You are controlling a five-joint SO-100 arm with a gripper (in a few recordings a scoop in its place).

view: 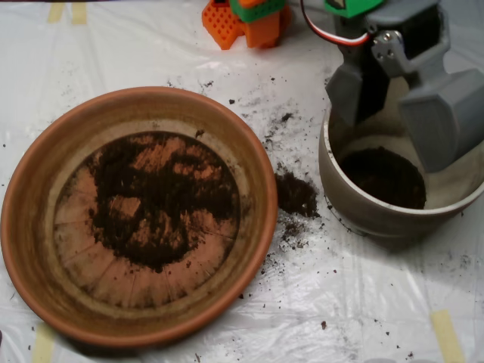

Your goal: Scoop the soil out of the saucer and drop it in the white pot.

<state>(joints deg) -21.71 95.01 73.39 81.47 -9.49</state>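
Note:
The terracotta saucer (30, 227) fills the left of the overhead view. Dark soil (155, 200) lies in a thin, patchy layer over its base, with bare orange patches showing through. The white pot (355, 204) stands at the right, and a dark heap of soil (382, 175) lies at its bottom. My grey scoop (397, 113) hangs over the pot's mouth, open, its two shells spread apart with nothing seen between them. The right shell hides part of the pot's rim.
A small pile of spilled soil (296, 195) lies on the white plastic sheet (340, 302) between saucer and pot, with crumbs scattered around. An orange and green block (246, 19) stands at the top edge. Tape strips (448, 333) mark the sheet.

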